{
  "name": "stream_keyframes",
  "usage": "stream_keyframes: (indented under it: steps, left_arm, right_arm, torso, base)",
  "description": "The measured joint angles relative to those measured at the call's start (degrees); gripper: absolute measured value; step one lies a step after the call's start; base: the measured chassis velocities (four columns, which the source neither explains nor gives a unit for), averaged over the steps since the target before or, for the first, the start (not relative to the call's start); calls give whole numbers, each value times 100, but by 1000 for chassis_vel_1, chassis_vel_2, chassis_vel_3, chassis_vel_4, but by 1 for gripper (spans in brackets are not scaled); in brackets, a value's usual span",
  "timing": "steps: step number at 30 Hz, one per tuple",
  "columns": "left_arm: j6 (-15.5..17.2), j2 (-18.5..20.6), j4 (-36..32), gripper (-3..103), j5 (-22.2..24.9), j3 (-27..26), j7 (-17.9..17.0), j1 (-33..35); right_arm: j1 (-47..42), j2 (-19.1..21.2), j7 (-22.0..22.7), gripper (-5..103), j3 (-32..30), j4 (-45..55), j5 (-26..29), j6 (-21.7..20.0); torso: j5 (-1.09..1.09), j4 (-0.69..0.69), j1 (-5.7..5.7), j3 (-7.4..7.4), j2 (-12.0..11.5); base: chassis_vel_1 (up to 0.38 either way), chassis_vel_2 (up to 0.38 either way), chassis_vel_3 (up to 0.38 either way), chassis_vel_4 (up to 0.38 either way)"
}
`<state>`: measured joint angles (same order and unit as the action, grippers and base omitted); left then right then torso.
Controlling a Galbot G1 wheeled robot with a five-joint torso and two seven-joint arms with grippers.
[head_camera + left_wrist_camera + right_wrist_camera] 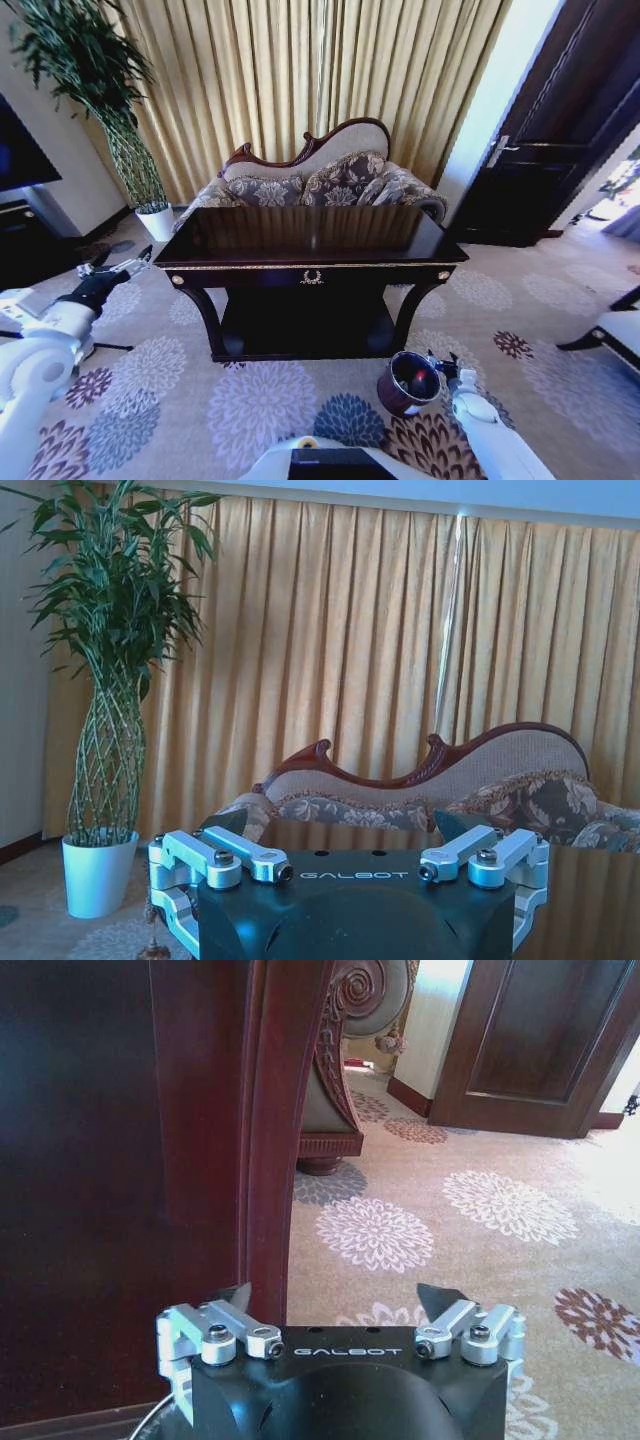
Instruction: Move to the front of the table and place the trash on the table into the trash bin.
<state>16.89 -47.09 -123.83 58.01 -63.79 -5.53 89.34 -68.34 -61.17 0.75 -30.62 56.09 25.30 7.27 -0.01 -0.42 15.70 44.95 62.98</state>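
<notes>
- Two arms flank the table [310, 262], a glossy dark-wood piece with gold edge trim standing square ahead in the head view; its top reflects the curtain and carries no trash that can be made out.
- Open floral carpet [250, 400] spreads in front of the table and off both its ends, with wider free floor toward the door [560, 130] on the robot's right.
- Behind the table a patterned sofa [320, 180] sits close against its far edge, and a plant in a white pot [155, 220] stands near the far left corner.
- The trash bin [408, 383] stands on the carpet just in front of the table's right leg, something red showing inside its black interior.
- The left gripper [128, 266] hangs beside the table's left end, near top height, its fingers [245, 855] spread wide and holding nothing.
- The right gripper [443, 367] sits low, just beside the bin's rim and close to the curved leg [270, 1140], fingertips spread apart and empty.
</notes>
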Motion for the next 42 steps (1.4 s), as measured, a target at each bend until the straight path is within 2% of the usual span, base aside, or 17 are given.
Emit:
stream_keyframes:
  steps: [1,6,34,38,42]
  left_arm:
    - [0,0,8,100,0,1,1,-3]
    - [-1,6,23,100,0,2,4,-10]
    - [-2,5,44,100,13,15,20,-1]
    - [-2,2,52,100,13,6,21,1]
    - [-4,2,51,100,15,4,22,-9]
  right_arm:
    - [8,5,0,97,0,5,4,-15]
    - [7,10,-1,100,2,14,10,-46]
    - [-91,59,-10,100,-38,117,26,-182]
    - [-161,126,-10,100,-61,322,117,-185]
    - [-328,270,-10,100,-138,1009,312,-338]
  torso:
    - [0,0,0,0,0]
    - [0,0,0,0,0]
    - [0,0,0,0,0]
    - [2,0,0,0,0]
    - [1,0,0,0,0]
  base:
    - [0,0,0,0]
    - [0,0,0,0]
    - [0,0,0,0]
    - [0,0,0,0]
    - [0,0,0,0]
